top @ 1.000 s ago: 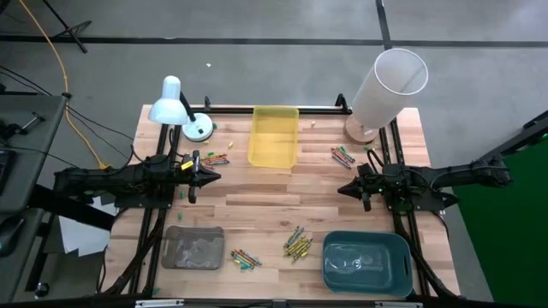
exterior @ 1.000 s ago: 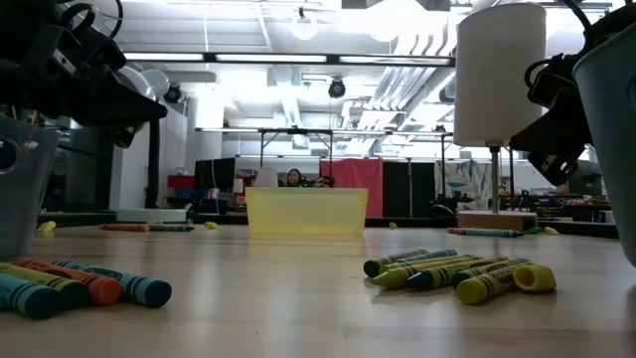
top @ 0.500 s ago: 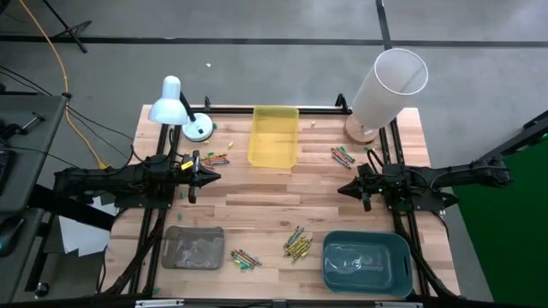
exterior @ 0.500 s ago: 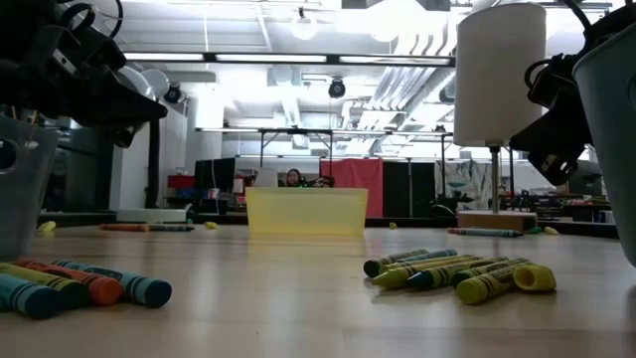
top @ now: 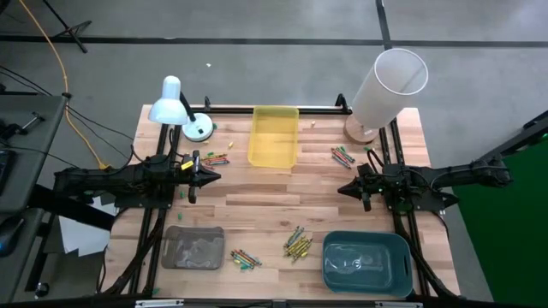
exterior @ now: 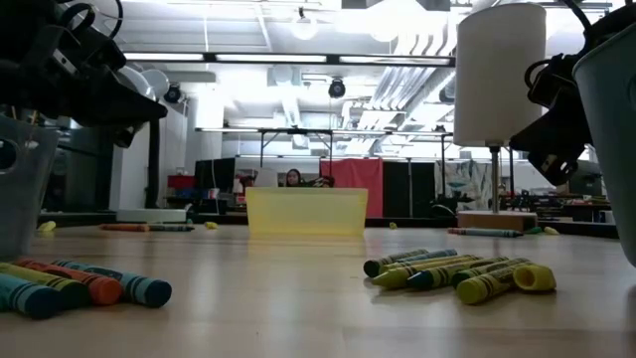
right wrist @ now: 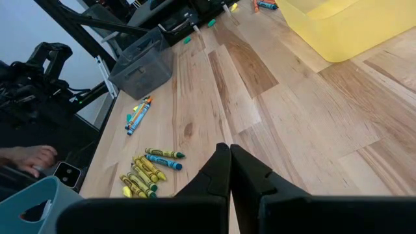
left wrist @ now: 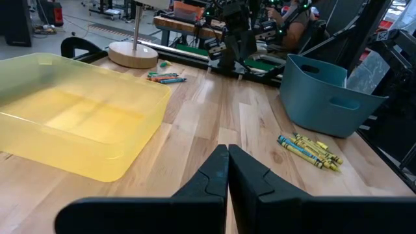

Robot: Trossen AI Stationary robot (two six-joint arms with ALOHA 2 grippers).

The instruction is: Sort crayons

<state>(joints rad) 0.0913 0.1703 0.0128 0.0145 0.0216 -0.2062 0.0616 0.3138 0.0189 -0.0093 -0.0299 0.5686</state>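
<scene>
While both hands hang pressed together and empty over mid-table, the left hand (top: 205,178) at the left and the right hand (top: 347,189) at the right, sorting looks unstarted. Crayons (top: 297,244) lie in four clusters; the yellow tray (top: 274,137), grey tray (top: 193,248) and teal tray (top: 366,262) sit near the edges. Next, a hand must spread and drop onto a near cluster; the centre offers open room.

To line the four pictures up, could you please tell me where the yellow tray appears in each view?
High view: yellow tray, far-centre of the table.
Low view: centre, far across the table.
Left wrist view: large, beside the left tool.
Right wrist view: one corner, at the picture's edge.
Shared landmark: the yellow-olive crayon pile.
</scene>
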